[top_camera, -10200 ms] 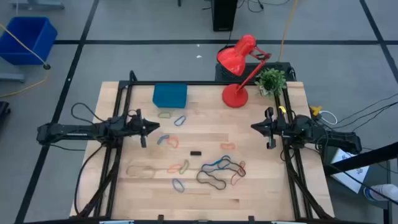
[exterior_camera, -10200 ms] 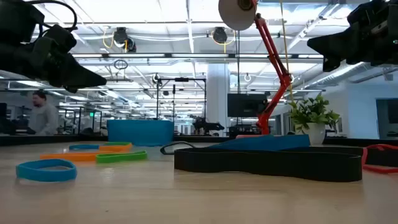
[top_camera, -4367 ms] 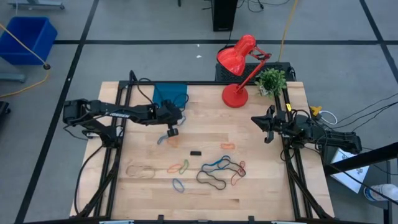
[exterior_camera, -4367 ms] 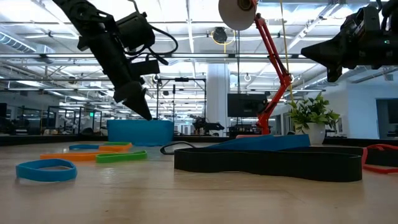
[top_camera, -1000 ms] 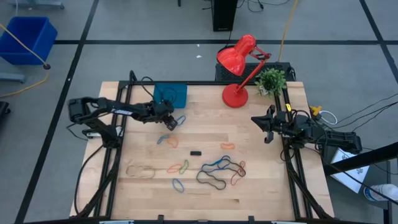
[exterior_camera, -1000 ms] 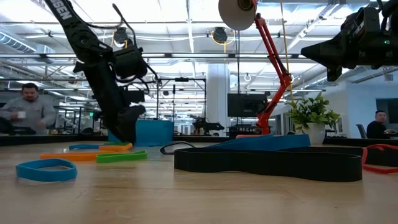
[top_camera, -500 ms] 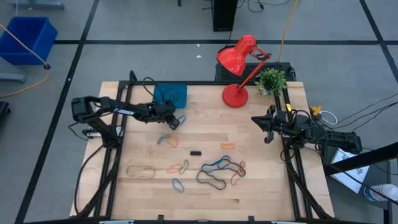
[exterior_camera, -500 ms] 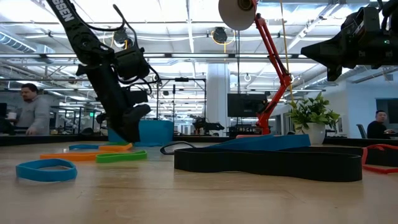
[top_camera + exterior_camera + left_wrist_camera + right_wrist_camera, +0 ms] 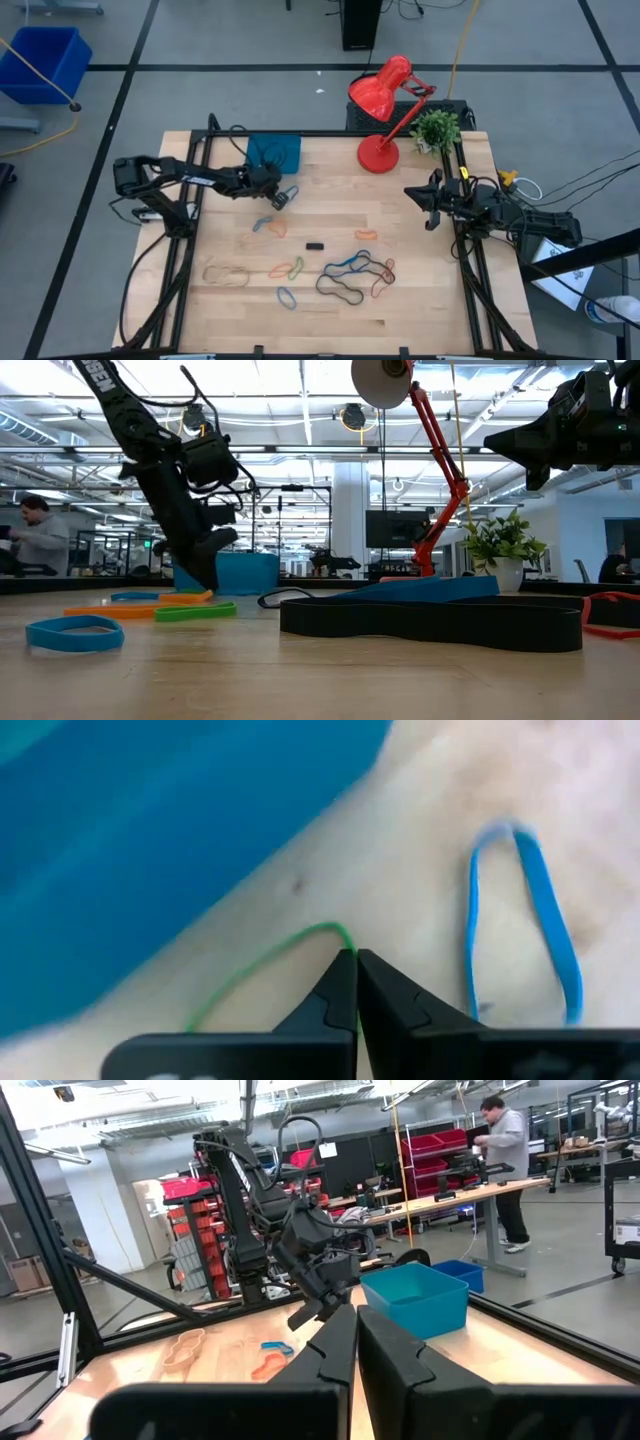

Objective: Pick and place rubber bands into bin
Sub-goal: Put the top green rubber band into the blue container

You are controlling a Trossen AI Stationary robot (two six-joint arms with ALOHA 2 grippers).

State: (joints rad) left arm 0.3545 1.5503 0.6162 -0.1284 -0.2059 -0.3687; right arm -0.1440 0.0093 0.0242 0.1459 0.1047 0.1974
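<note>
The left pincer [image 9: 279, 196] is down at the desk [image 9: 420, 300] just in front of the teal bin [image 9: 273, 152], its fingers pressed together on a thin green rubber band [image 9: 262, 964] that lies on the wood beside the bin's wall; a blue rubber band [image 9: 525, 915] lies just next to it, untouched; the right pincer [image 9: 430, 207] waits at the desk's right edge, raised, with its fingers closed on nothing.

As to progress, I judge the task barely begun; the bin's floor, where the high view shows it, looks bare, though a thin band there would be hard to make out; nearly all the rubber bands are still scattered over the desk: a small group of blue and orange ones [image 9: 268, 226] near the left arm, a tan loop [image 9: 227, 272] toward the front left, an orange one [image 9: 367, 234] in the middle, and a tangled cluster of black, blue and red bands [image 9: 355, 276] at the front; the green band must still be lifted over the wall and dropped in, and all the others after it.
</note>
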